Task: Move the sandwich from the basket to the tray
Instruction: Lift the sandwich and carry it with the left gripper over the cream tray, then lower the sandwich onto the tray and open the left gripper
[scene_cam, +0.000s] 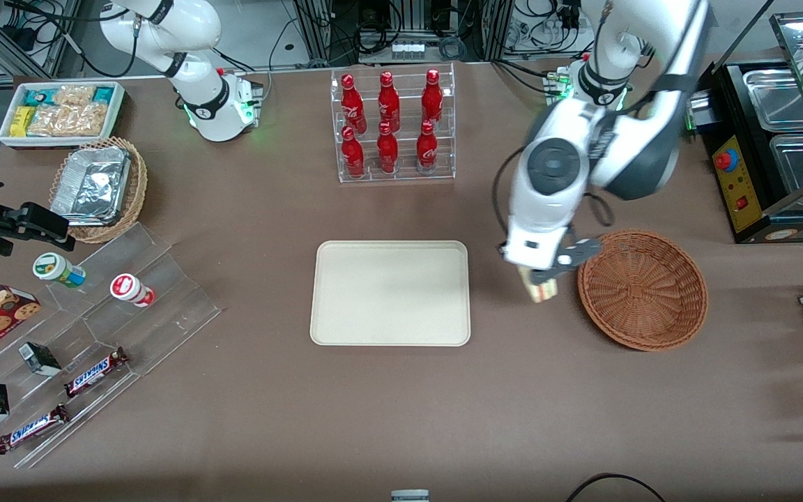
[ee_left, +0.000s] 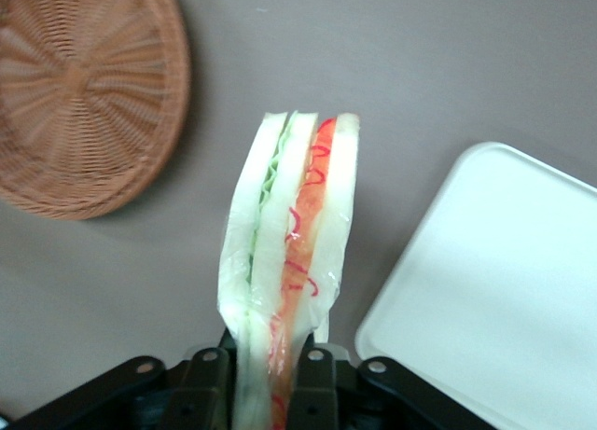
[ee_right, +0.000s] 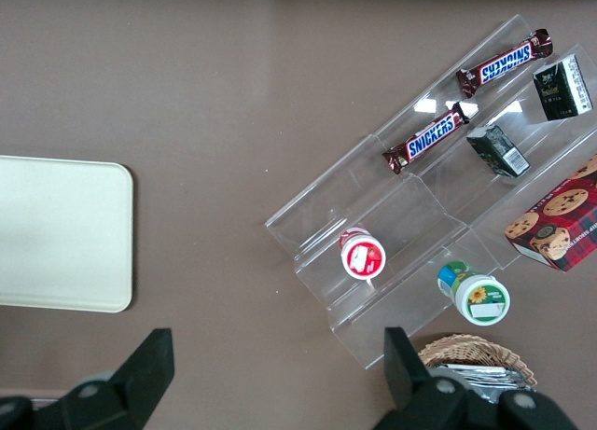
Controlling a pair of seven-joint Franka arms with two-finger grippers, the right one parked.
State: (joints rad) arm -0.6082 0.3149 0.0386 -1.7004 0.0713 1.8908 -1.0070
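- From the front view you look steeply down from high up, facing the robots across the whole table [scene_cam: 248, 432].
- The left wrist camera looks past the gripper [ee_left: 270, 365], close above the table; the basket [ee_left: 84, 94] lies at 10 o'clock of it, the tray [ee_left: 504, 290] at 3 o'clock.
- Your right wrist view looks straight down near the acrylic shelf [ee_right: 410, 225].
- All three views share the tray.

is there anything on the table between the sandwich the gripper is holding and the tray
Nothing visible. The gripper holds the sandwich over bare table between the basket and the tray.
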